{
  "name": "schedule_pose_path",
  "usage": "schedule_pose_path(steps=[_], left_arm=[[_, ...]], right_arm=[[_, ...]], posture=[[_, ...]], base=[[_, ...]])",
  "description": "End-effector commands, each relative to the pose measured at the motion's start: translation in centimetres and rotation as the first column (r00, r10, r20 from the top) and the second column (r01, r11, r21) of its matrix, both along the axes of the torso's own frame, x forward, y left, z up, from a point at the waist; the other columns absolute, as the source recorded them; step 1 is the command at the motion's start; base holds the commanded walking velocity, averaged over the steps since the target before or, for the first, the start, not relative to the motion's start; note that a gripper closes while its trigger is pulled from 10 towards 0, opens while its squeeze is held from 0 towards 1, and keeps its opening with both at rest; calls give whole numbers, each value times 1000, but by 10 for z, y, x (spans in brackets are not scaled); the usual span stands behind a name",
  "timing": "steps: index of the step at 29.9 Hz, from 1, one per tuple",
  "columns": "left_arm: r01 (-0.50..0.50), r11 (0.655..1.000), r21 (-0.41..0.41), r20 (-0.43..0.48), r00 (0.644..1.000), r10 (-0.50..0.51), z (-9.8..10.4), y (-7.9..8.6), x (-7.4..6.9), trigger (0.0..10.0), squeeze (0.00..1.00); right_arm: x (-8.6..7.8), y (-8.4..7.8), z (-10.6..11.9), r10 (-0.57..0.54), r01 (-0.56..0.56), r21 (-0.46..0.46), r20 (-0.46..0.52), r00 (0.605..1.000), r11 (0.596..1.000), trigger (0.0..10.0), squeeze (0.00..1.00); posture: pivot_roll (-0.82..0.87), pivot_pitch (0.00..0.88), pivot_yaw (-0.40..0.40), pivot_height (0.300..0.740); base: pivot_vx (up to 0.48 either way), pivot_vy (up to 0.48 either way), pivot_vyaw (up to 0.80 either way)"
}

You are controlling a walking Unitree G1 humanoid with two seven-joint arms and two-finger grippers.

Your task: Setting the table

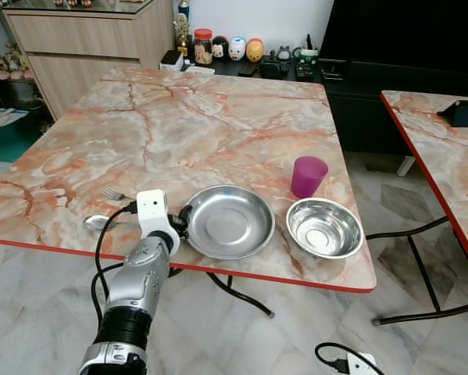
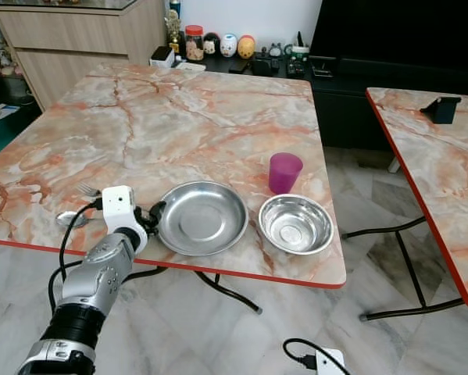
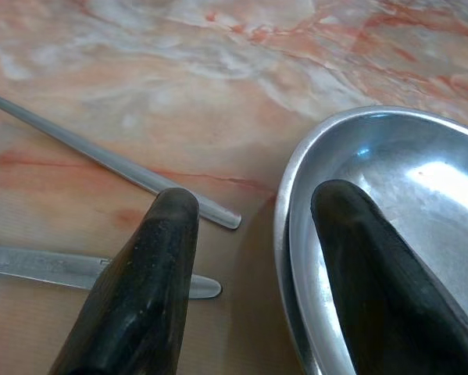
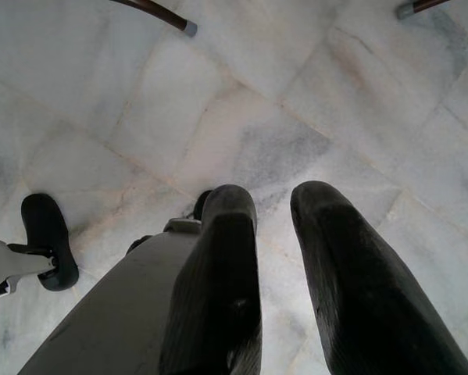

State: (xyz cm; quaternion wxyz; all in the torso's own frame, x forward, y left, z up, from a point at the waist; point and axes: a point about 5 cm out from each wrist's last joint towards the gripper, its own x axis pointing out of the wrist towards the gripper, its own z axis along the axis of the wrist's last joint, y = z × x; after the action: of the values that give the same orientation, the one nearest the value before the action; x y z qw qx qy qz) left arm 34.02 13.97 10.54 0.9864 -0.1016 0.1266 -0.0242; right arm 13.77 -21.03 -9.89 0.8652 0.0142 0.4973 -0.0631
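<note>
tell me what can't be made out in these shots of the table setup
- Spoon and fork: in the left eye view the left gripper and its wrist cover their handles.
- Plate: whether the open fingers touch its rim is unclear; the left wrist view cuts off the fingers and rim at its edge.
- Jars and figurines on the far cabinet: too small to identify.
- Right gripper: points at the floor.

1. Bright, even indoor light, head views pretty sharp.
2. Soft glare on the steel plate [image 1: 229, 222] and bowl [image 1: 324, 227].
3. Left wrist view slightly soft up close.
4. Right wrist view dimmer, greyish.
</note>
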Motion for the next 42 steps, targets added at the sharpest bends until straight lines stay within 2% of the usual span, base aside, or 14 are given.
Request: schedule_pose_path(steps=[1,23,24,25,26,27,28,42], left_arm=[[35,999,21,-14,999,-35,1,-5,3,10000,0],[93,992,82,-109,990,-84,-11,-10,0,10000,0],[96,992,84,-110,990,-87,-11,-10,0,9686,0],[98,991,86,-111,990,-88,-11,-10,0,6039,0],[100,991,89,-112,990,-90,-11,-11,0,2941,0],[101,991,90,-113,990,-90,-11,-11,0,2941,0],[104,990,98,-116,989,-93,-11,-11,0,0,0],[130,983,127,-113,987,-116,-4,-12,3,0,0]], right_arm=[[-1,-2,0,3,-3,-5,-6,1000,1000,10000,0],[-1,-1,0,6,-6,-2,-7,1000,1000,10000,0],[-1,-1,0,6,-6,-1,-8,1000,1000,10000,0],[-1,-1,0,6,-6,-1,-8,1000,1000,10000,0],[-1,-1,0,7,-7,-1,-8,1000,1000,10000,0],[-1,-1,0,7,-7,-1,-8,1000,1000,10000,0],[-1,-1,0,7,-7,-1,-8,1000,1000,10000,0],[-1,-1,0,11,-11,0,-12,1000,1000,10000,0]], posture=[[127,0,-38,727],[128,0,-37,727],[128,0,-37,727],[128,0,-37,727],[128,0,-36,727],[127,0,-36,727],[127,0,-36,727],[128,0,-32,727]], base=[[0,0,0],[0,0,0],[0,0,0],[0,0,0],[0,0,0],[0,0,0],[0,0,0],[0,0,0]])
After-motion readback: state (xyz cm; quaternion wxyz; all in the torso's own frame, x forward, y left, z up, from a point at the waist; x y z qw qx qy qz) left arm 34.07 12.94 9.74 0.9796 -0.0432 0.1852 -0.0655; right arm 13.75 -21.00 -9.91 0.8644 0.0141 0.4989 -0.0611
